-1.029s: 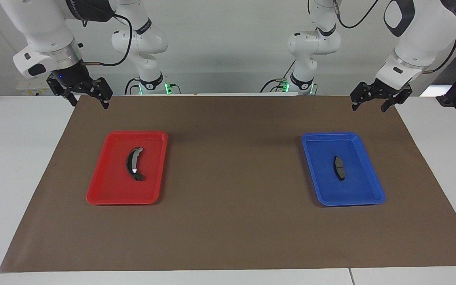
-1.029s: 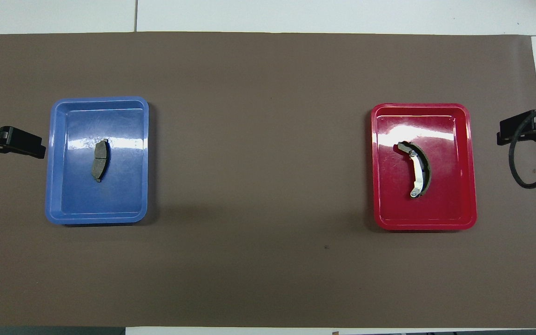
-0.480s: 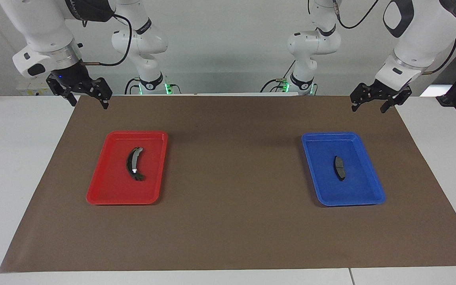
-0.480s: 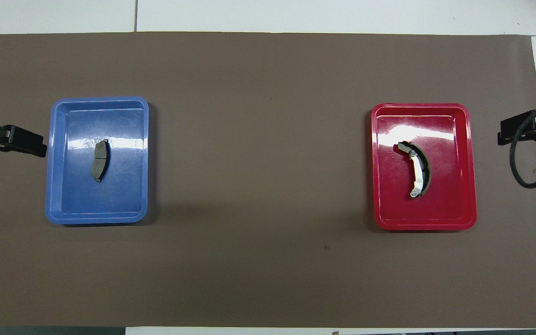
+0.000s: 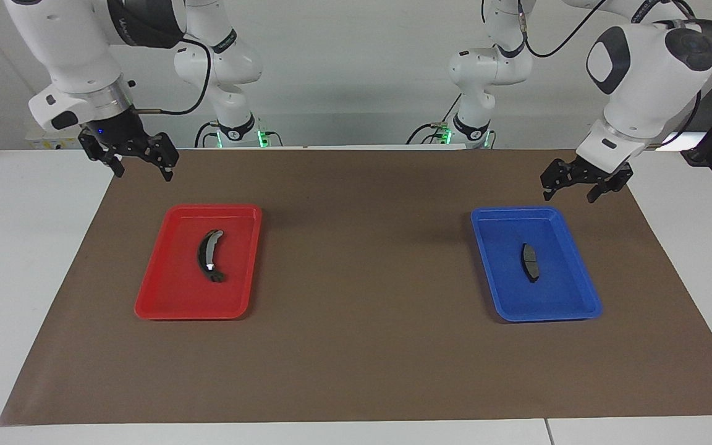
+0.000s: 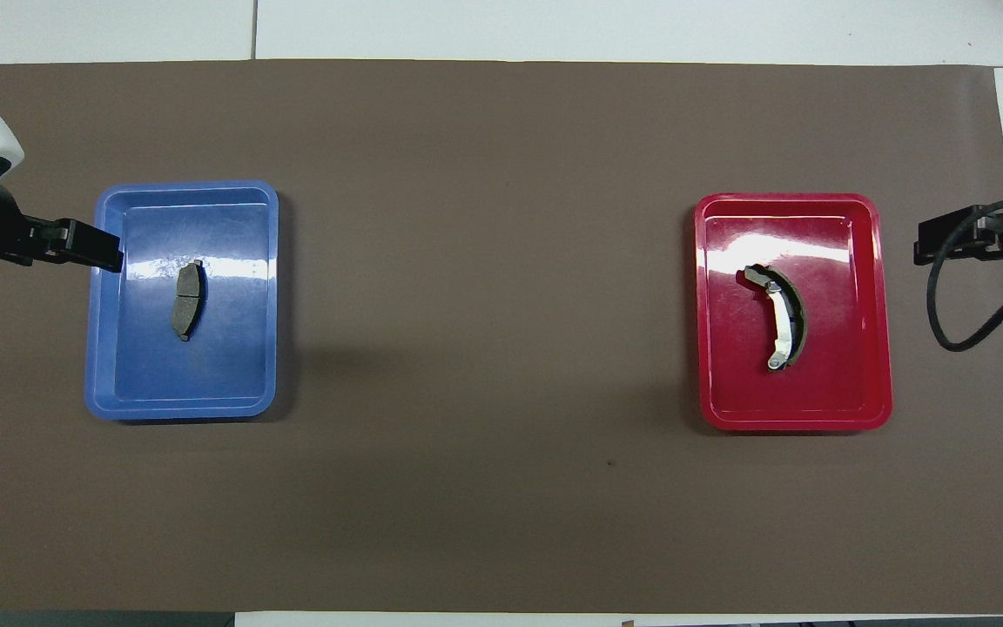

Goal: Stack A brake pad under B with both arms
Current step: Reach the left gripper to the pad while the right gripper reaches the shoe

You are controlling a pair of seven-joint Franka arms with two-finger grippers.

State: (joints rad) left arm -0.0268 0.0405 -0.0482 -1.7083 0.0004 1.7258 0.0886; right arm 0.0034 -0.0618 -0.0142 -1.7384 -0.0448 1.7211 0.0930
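Left gripper (image 5: 568, 184) hangs straight down, jaws open, over the blue tray (image 5: 580, 306) rim, above the A brake pad (image 5: 529, 262); right gripper (image 5: 142, 164) hangs open over the mat (image 5: 362, 346); B (image 5: 209, 255) lies in the red tray (image 5: 158, 296).

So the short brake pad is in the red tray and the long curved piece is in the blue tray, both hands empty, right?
The trays are swapped. The overhead view shows the short brake pad in the blue tray and the long curved piece in the red tray. Both hands, left and right, are indeed empty.
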